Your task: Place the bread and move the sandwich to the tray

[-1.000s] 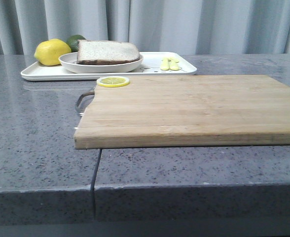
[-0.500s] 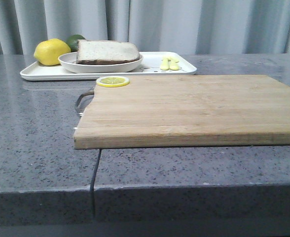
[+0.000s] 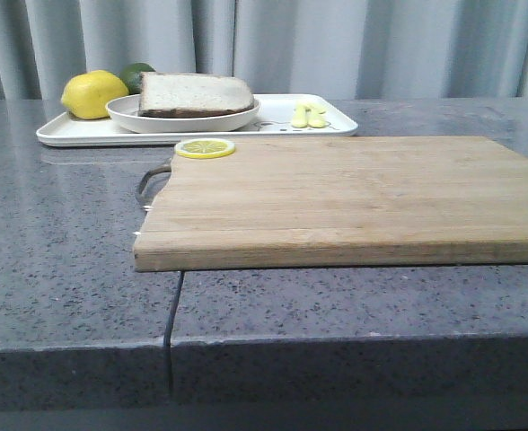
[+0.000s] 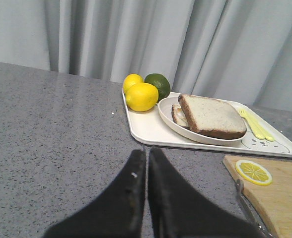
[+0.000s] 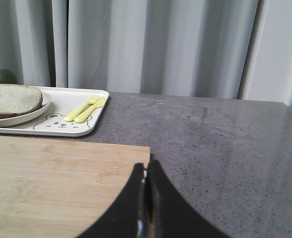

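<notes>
With sandwich [image 3: 196,94] already on tray [image 3: 336,121], both hands, left [image 4: 147,161] & right [image 5: 146,171], were closed and empty; plate could be nudged if approached carelessly.

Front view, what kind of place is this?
Likely a staged kitchen counter: a grey speckled stone worktop, a wooden cutting board with a lemon slice, and a white tray holding a plated sandwich.

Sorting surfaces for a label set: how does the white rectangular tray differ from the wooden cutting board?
The white rectangular tray has a raised rim; the wooden cutting board is flat-edged. The tray carries a white plate with bread, lemons and cutlery; the board holds only a lemon slice. The tray sits farther back. Both rest on the grey counter.
</notes>
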### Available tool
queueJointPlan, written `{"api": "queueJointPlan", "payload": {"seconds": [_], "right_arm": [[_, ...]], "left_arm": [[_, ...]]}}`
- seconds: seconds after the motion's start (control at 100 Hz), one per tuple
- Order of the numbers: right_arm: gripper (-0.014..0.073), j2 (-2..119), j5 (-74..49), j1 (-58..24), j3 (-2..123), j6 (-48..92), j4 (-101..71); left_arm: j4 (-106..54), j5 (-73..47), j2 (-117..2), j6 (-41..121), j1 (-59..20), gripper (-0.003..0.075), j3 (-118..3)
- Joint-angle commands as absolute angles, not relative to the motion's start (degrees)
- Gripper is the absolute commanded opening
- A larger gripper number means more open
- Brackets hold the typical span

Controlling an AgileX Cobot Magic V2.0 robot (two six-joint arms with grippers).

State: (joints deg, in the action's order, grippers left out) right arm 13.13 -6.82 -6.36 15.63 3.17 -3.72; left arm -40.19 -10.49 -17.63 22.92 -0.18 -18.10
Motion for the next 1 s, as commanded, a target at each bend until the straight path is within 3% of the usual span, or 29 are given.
{"api": "queueJointPlan", "payload": {"seconds": [0.0, 0.48, 0.68, 0.99], "right_arm": [[-0.0118, 13.57, -2.79, -6.03, 17.15, 3.12, -3.28], [-0.0118, 13.57, -2.79, -6.03, 17.15, 3.12, -3.28], [-0.0118, 13.57, -2.79, -6.03, 17.15, 3.12, -3.28], [-0.0118, 13.57, -2.79, -6.03, 17.15, 3.12, -3.28]], "left_arm": [[-41.22, -7.14, -17.92, 22.94, -0.68, -0.0019, -19.70], [-40.01, -7.14, -17.92, 22.94, -0.58, -0.0019, -19.66], [-21.10, -13.77, -14.73, 20.23, -0.58, -0.0019, -17.84], [-2.56, -9.63, -4.84, 0.00, -0.58, -0.0019, -7.75]]}}
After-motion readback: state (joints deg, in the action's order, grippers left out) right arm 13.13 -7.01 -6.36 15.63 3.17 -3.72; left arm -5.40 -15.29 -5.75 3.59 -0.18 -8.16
